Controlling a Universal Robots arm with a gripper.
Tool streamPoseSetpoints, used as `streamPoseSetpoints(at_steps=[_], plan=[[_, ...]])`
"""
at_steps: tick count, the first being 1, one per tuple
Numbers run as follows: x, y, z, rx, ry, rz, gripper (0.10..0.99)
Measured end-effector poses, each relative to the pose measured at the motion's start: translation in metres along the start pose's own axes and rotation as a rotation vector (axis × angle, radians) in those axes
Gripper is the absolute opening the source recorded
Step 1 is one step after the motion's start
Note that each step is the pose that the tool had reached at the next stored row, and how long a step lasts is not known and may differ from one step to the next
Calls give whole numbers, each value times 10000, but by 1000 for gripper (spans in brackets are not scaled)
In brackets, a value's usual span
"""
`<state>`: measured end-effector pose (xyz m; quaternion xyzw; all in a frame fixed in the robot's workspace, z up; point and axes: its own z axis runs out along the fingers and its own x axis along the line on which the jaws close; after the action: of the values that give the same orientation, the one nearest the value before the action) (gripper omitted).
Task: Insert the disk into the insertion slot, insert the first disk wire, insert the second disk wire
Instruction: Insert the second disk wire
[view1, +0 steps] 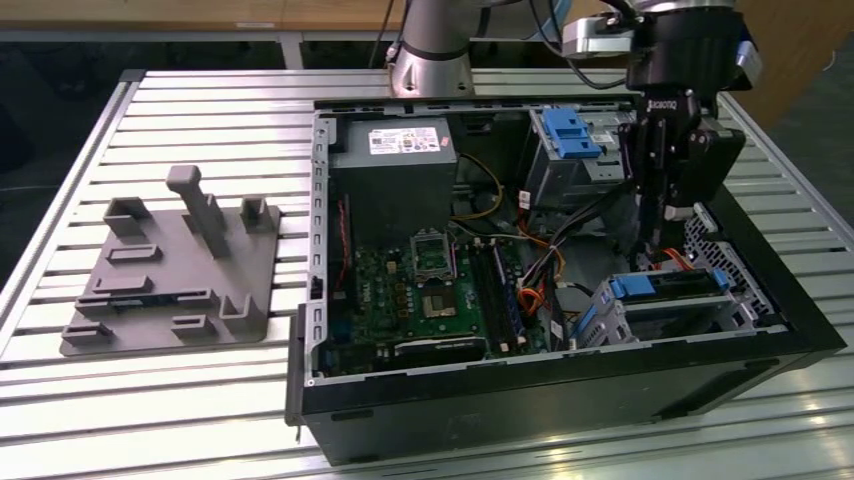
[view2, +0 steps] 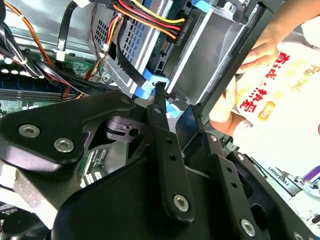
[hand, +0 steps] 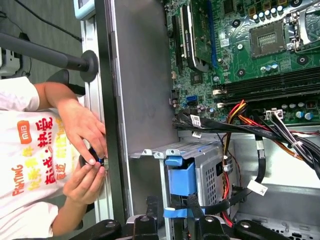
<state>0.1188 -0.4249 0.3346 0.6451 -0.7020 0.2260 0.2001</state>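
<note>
The disk (view1: 678, 284) lies inside the insertion slot (view1: 674, 320), the grey perforated cage at the case's front corner on the exterior view's right; its blue rail (hand: 182, 178) shows at the cage's end. My gripper (view1: 663, 238) hangs just above the cage's back end, among the cables. In both wrist views a blue wire connector (view2: 169, 109) sits between the black fingers (view2: 159, 112), which are still half open, right at the disk's rear. Red, yellow and black wires (view2: 150, 17) run over the cage.
The open computer case (view1: 534, 395) rests on a slatted metal table. A taller bay with a blue latch (view1: 571, 135) stands behind my gripper. A person's hands (hand: 85, 132) work just outside the case wall. A grey fixture plate (view1: 174, 275) lies at the exterior view's left.
</note>
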Motion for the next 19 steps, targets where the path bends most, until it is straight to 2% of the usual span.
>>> streamPoseSetpoints(at_steps=[11,19], plan=[[-46,4,-22,76,-24,-110,361],[-51,5,-20,80,-23,-115,361]])
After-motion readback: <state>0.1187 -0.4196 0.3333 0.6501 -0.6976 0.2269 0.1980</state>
